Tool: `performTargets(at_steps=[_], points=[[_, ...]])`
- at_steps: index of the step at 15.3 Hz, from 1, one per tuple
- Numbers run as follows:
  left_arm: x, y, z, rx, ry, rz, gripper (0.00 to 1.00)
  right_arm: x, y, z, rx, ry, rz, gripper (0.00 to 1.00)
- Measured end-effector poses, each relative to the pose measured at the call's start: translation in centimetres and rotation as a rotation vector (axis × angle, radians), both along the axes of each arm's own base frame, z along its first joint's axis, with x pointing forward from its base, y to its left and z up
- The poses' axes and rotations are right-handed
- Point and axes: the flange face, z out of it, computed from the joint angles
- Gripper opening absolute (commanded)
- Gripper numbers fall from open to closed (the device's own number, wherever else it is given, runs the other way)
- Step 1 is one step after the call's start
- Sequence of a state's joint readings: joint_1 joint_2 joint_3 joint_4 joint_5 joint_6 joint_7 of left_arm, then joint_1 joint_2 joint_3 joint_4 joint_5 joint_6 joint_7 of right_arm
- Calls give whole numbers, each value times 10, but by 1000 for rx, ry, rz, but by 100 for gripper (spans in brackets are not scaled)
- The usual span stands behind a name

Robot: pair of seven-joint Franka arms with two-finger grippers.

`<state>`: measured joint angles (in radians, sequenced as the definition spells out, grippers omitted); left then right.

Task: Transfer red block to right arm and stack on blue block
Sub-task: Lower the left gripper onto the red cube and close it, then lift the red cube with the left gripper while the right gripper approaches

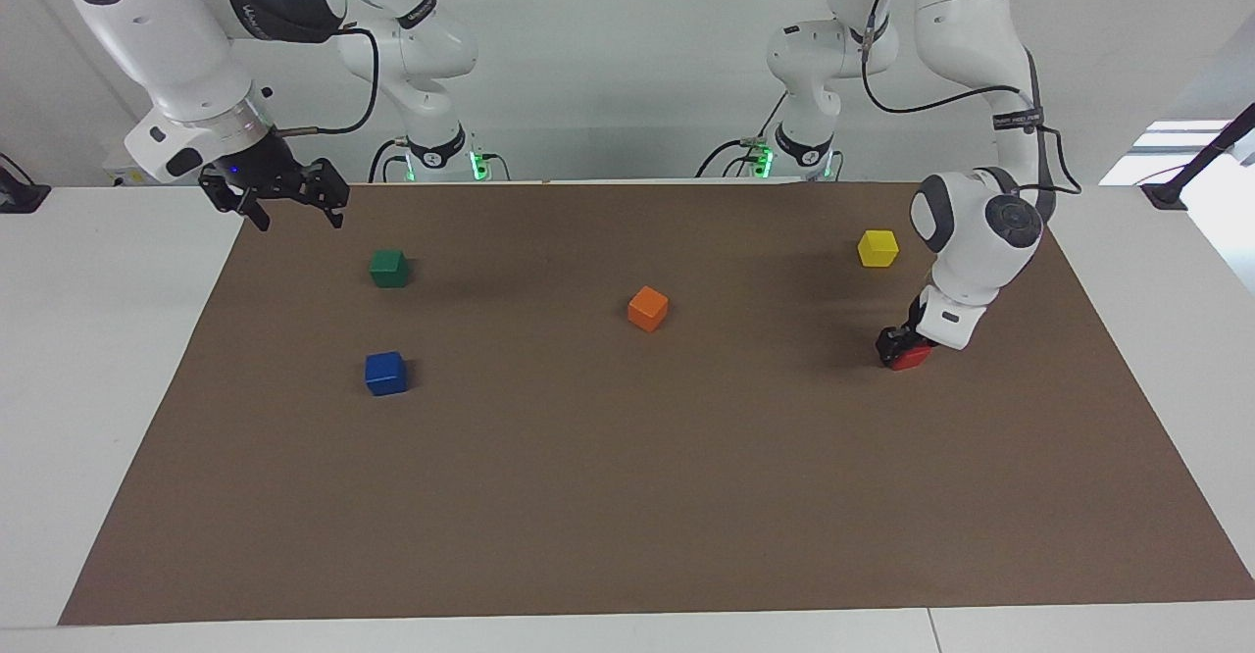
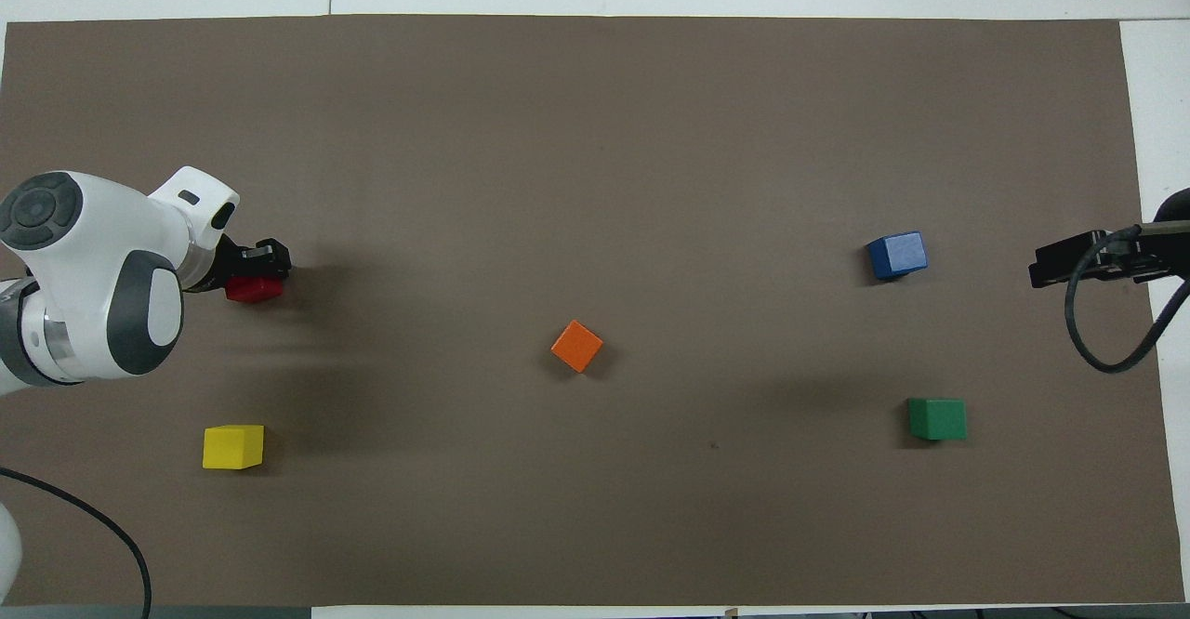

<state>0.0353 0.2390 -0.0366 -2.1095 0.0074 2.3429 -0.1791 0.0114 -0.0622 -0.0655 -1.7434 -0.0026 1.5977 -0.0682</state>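
The right gripper hangs with its jaws spread wide and empty above the middle of its own end of the mat. It waits there, probably so that it stays clear of the blocks until the handover. Nearer the robots than it and a little toward the mat's middle sits the green block, close to the edge nearest the robots. The blue block lies farther from the robots than the green one, in the same end of the mat, with open mat all round it. That leaves room for a gripper to come down on it and set a cube on top. The orange block rests near the centre of the mat, turned slightly askew and well apart from the rest. The yellow block sits toward the left arm's end, near the edge closest to the robots. The red block lies on the mat farther from the robots than the yellow one, not far from the left arm's end edge. The left gripper is down on it, pointing straight down, jaws drawn narrow against its sides, and the cube is not yet lifted. Since red and blue lie at opposite ends of the mat, the pass between arms looks necessary, likely above the middle near the orange block.
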Motion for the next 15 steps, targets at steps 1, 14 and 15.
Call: performTargets(at_steps=[1,14,15], points=[[0,0,0,0,0,0,0,0,0,0,0,0,0,100],[40,-74,122,-283,119,550,0,1,4,2,38,-16,-4,100],[39,-97,133,-319,145,617,0,1,5,2,48,-16,-5,100]])
